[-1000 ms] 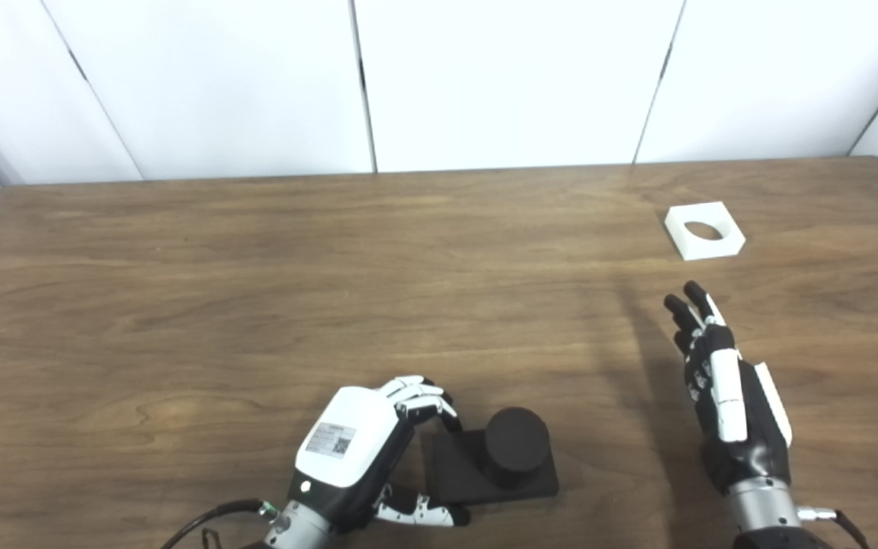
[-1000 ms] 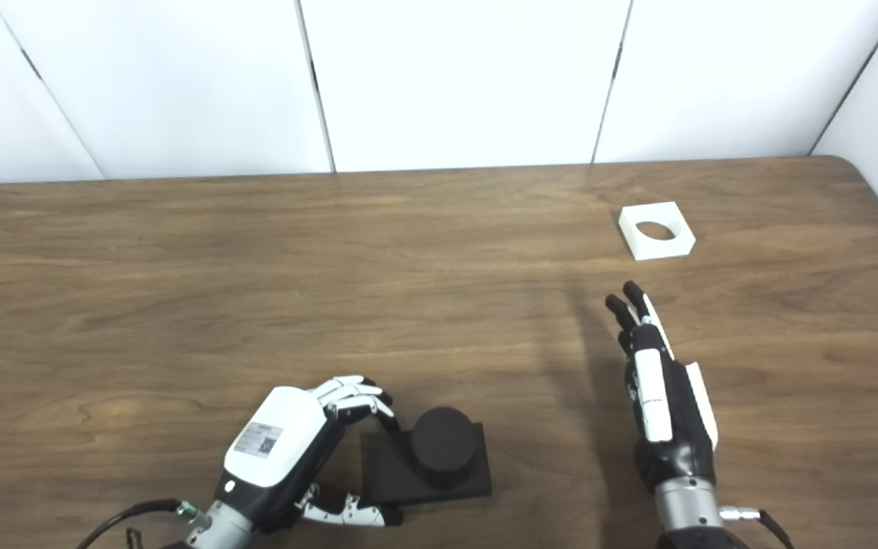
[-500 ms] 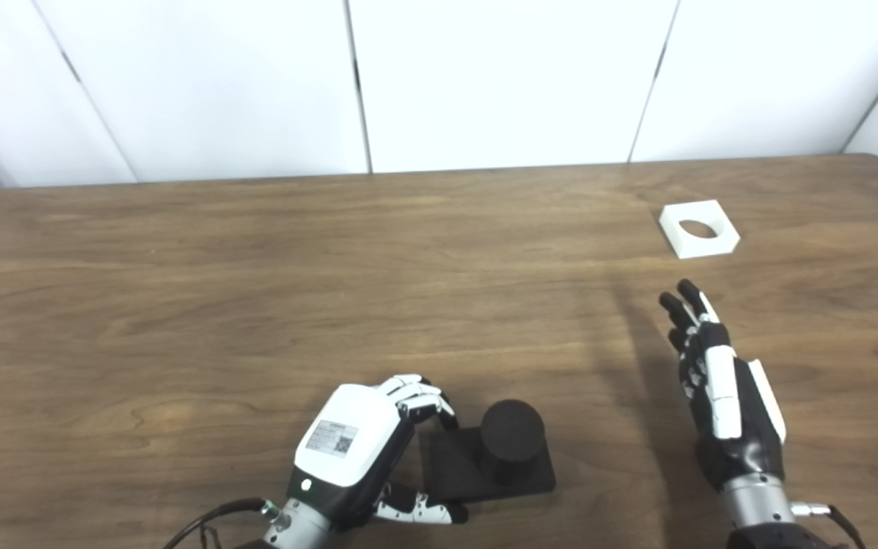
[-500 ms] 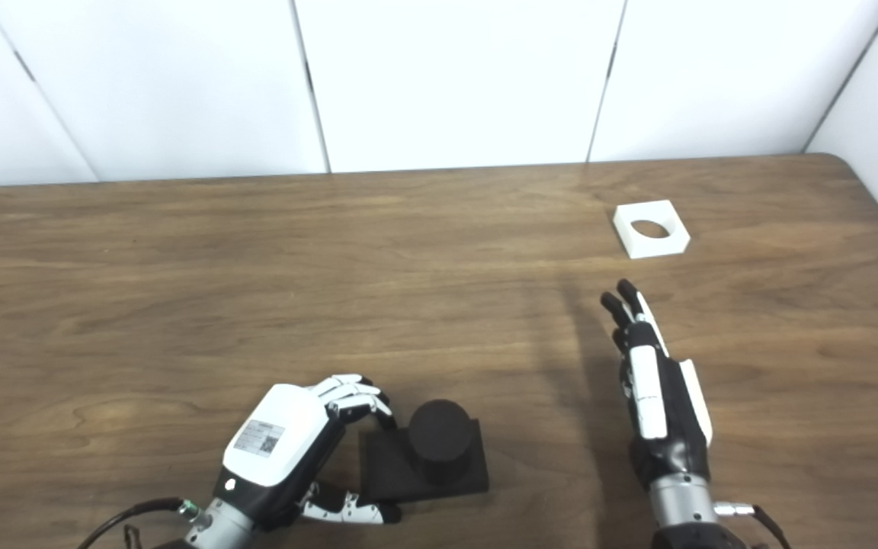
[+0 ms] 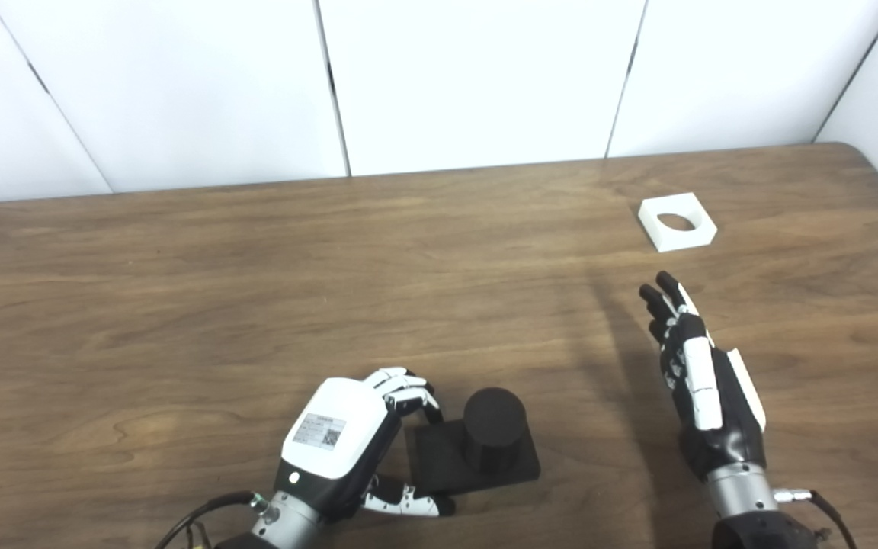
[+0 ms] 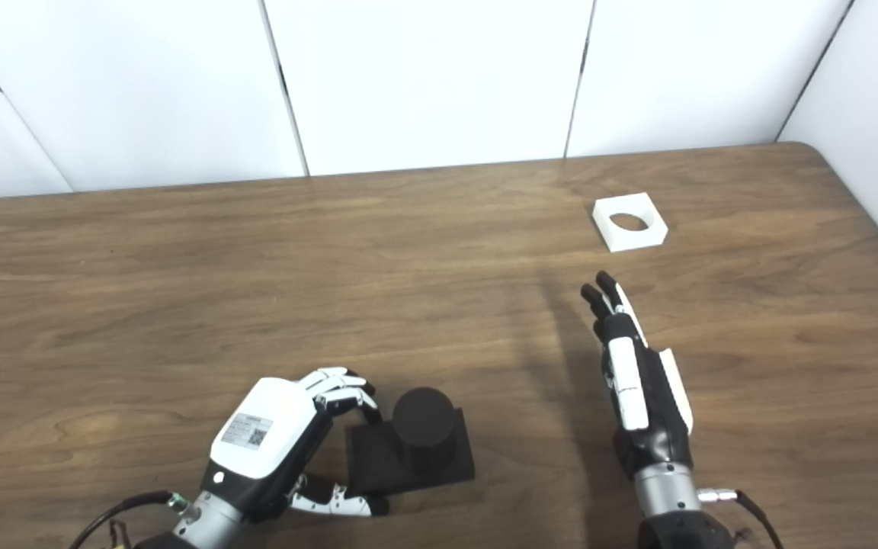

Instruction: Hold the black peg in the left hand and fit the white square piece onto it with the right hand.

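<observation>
My left hand curls at the base of the black peg, which stands upright; right hand spread, white square flat on the desk.

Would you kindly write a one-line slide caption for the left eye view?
Left hand cupped around the black peg base; open right hand reaches toward the white square piece on the wooden table.

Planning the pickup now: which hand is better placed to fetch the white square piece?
Right. The open right hand points toward the white square piece with a round hole at the far right, while the left hand curls around the black peg's base.
</observation>
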`<state>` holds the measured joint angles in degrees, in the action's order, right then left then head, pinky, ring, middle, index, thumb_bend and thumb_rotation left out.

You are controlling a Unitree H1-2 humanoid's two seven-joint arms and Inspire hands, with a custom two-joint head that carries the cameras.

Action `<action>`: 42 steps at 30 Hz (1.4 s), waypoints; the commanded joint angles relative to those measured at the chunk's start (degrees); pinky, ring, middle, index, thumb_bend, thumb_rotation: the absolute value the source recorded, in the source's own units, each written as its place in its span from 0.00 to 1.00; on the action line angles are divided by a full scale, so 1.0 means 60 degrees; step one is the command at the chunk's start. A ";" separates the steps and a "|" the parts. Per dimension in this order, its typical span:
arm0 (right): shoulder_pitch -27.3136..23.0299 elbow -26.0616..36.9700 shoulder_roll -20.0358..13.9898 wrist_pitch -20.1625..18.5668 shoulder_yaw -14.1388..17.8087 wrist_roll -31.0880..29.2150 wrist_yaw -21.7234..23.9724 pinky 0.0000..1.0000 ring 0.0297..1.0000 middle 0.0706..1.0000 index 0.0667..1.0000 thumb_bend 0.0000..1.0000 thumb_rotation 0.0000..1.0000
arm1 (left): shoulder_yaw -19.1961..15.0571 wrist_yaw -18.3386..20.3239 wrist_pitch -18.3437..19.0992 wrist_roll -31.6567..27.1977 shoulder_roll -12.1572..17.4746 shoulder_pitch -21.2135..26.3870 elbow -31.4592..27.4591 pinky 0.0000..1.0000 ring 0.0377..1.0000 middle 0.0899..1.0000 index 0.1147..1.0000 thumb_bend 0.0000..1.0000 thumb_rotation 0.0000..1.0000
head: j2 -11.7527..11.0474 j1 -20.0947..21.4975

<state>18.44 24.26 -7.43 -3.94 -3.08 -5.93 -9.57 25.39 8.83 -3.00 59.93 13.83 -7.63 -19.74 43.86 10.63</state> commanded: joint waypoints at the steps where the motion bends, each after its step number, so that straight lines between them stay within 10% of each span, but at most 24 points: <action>1: 0.0111 0.0160 0.0793 0.0478 -0.0033 -0.0043 0.0025 1.00 0.97 0.92 0.96 0.57 0.99 | -0.0230 0.0377 0.0358 0.0436 0.0383 -0.0045 0.0570 0.82 0.81 0.73 0.42 0.52 0.05 | -0.0017 0.0029; 42: 0.0138 -0.0223 0.0775 0.0916 -0.0034 -0.0069 0.0075 1.00 0.97 0.93 0.97 0.56 0.99 | -0.0529 0.0339 0.0029 -0.0274 0.0636 0.0931 0.1054 0.77 0.77 0.72 0.42 0.52 0.05 | -0.0391 0.0324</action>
<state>18.51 22.08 -7.45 -1.46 -3.00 -6.27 -9.42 22.61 9.85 -3.27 56.72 15.56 -2.29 -15.89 41.48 12.66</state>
